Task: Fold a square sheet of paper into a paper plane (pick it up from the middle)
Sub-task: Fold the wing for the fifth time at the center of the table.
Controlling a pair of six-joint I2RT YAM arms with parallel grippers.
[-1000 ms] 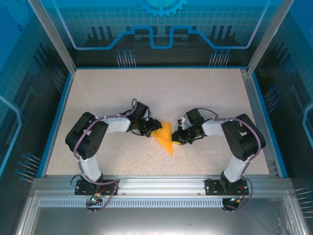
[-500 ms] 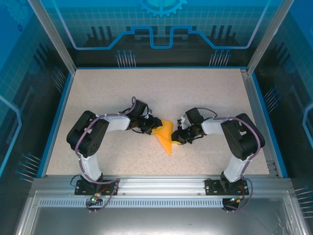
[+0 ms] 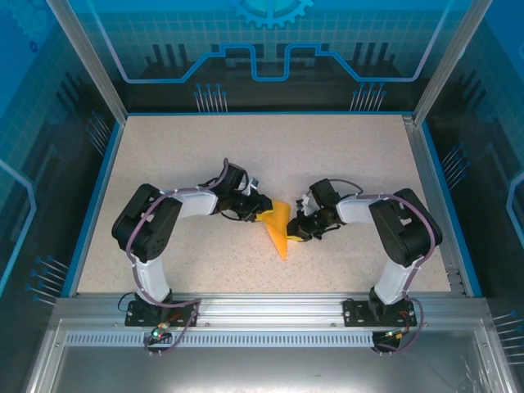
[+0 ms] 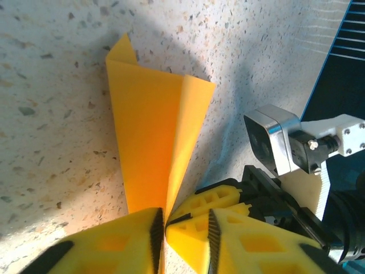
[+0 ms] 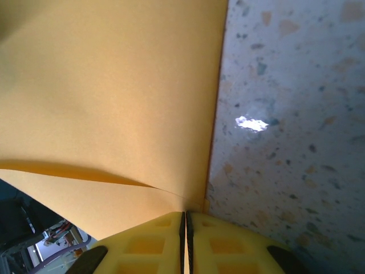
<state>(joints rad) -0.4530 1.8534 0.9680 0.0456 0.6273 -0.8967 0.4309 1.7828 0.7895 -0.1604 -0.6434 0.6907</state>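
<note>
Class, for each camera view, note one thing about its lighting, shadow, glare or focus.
Top external view: evenly lit, the table sharp throughout. Left wrist view: a broad dark shadow crosses the table beyond the orange paper, bright light beside it. Right wrist view: the paper looms close and soft, and a white glint shines on the table.

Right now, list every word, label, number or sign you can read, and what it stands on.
No readable text anywhere.
Orange paper: plain, unmarked.
Back panel: gear and circuit-line graphics, no lettering.
Table: speckled surface, no markings.
</note>
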